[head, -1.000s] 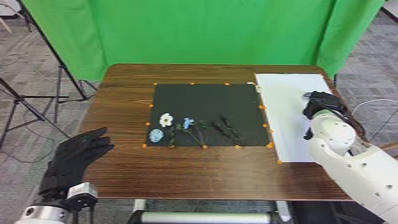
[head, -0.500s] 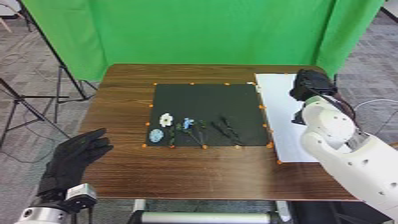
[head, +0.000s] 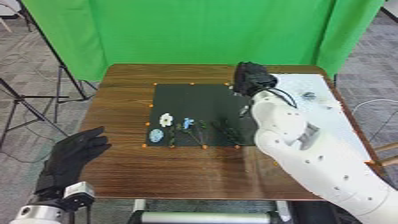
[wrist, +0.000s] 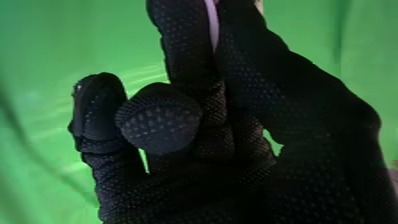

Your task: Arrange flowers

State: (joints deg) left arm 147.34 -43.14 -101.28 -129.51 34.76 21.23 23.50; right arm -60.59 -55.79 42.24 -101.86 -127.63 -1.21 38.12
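Observation:
In the head view my right hand is over the far right corner of the dark mat. In the right wrist view, the fingers and thumb of my right hand pinch a thin pale pink thing; its kind cannot be told. A white flower, a light blue oval bloom and a small blue flower lie on the mat's near part, beside dark green stems. My left hand is left of the mat, its fingers relaxed.
Right of the mat lies a white sheet with a small grey-blue piece on it. My right arm crosses the sheet and the mat's right edge. Orange dots line the mat. A green curtain hangs behind the wooden table.
My right hand has moved from above the white sheet, first away from me, then left to the mat's far corner. The grey-blue piece on the sheet is uncovered. The left hand has hardly moved.

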